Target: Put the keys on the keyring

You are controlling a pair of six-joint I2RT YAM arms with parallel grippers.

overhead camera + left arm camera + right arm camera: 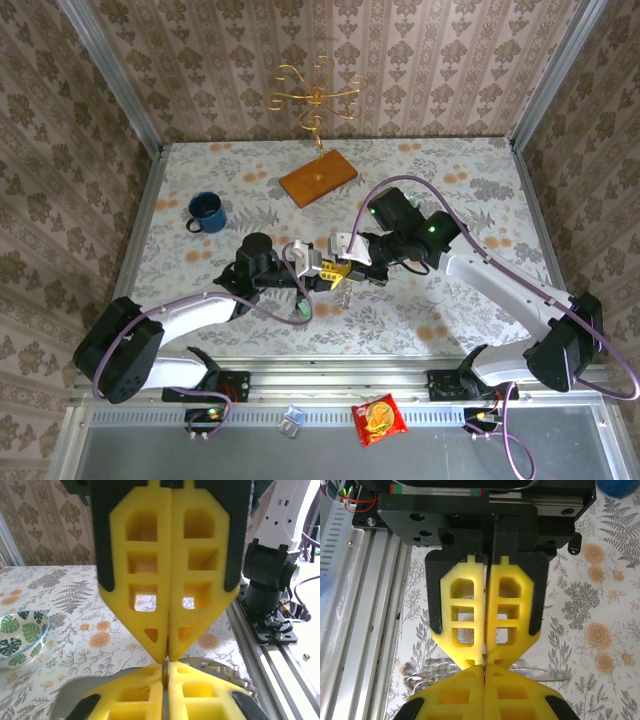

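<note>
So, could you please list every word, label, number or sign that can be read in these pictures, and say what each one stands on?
No text can be read in any view.
Red packet, lying at the near edge in front of the arm bases: it has a printed yellow design, but it is too small and blurred to read.
Blue mug: no lettering shows on it.
Wooden board: no lettering shows on it.
</note>
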